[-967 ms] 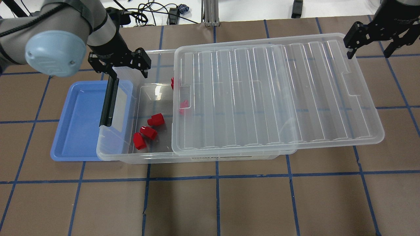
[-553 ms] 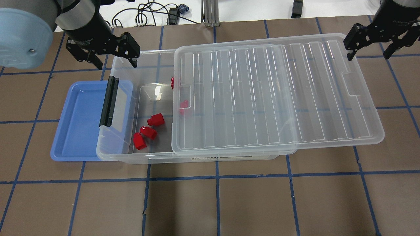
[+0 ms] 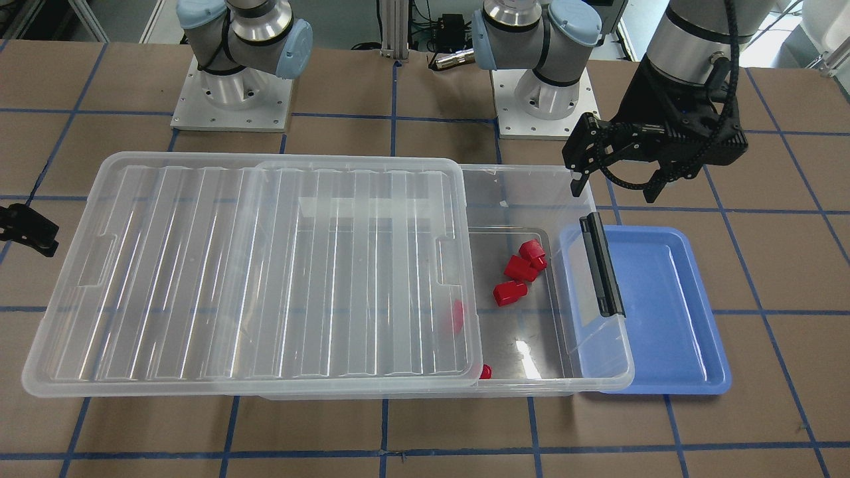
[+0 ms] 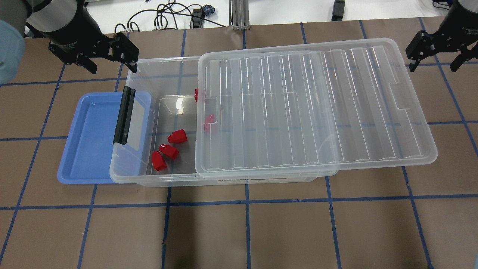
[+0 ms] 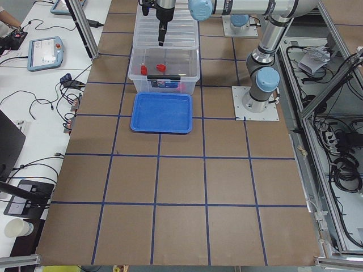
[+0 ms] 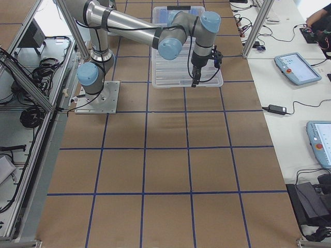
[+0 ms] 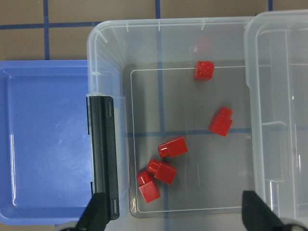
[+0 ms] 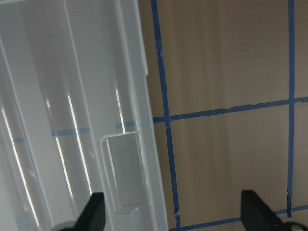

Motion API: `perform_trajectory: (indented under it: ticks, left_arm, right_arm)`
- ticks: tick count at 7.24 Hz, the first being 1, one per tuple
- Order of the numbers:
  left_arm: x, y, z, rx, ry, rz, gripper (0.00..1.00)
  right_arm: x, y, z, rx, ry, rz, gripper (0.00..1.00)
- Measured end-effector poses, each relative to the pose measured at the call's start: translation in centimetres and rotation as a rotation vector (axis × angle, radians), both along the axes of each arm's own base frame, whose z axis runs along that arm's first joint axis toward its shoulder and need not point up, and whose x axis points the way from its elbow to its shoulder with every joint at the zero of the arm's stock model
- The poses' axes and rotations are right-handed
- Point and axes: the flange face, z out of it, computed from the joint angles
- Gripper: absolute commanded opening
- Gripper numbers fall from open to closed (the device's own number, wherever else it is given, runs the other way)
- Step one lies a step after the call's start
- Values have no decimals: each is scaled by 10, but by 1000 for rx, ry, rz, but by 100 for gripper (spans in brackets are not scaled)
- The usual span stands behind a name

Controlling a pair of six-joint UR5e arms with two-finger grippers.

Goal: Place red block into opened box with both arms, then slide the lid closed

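Several red blocks (image 4: 177,136) lie on the floor of the clear box (image 4: 164,59), bunched near its black-handled end (image 4: 124,115); the left wrist view shows them (image 7: 172,147) from above. One (image 4: 210,120) sits under the lid's edge. The ribbed clear lid (image 4: 317,108) rests on the box, slid right and overhanging that end, so the left part stands uncovered. My left gripper (image 4: 112,68) hovers open and empty by the box's back-left corner (image 3: 613,192). My right gripper (image 4: 432,68) is open and empty beyond the lid's back-right corner, over bare table beside the lid's notch (image 8: 120,178).
A shallow blue tray (image 4: 89,142) lies beside the box's handle end and sticks out to the left. Cables and a metal post (image 4: 239,15) sit past the table's back edge. Brown table with blue tape lines (image 4: 246,231) spreads in front of the box.
My left gripper has drawn back from above the box's handle end, up and to the left in the overhead view. The right gripper shifted slightly right, off the lid's corner. Blocks, box and lid unmoved.
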Motion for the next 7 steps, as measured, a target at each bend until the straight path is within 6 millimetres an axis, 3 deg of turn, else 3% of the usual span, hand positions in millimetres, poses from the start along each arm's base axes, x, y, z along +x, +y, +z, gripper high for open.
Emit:
perform_trajectory:
  ticks: [2, 5, 7]
  left_arm:
    - [1, -4, -11, 24, 1, -6, 100]
    - [-6, -1, -10, 95, 3, -16, 100]
    - [-7, 0, -2, 124, 2, -17, 100]
  right_arm:
    - [-28, -9, -26, -15, 8, 17, 100]
    - [-31, -3, -57, -1, 4, 13, 100]
    - [-28, 3, -62, 21, -7, 8, 100]
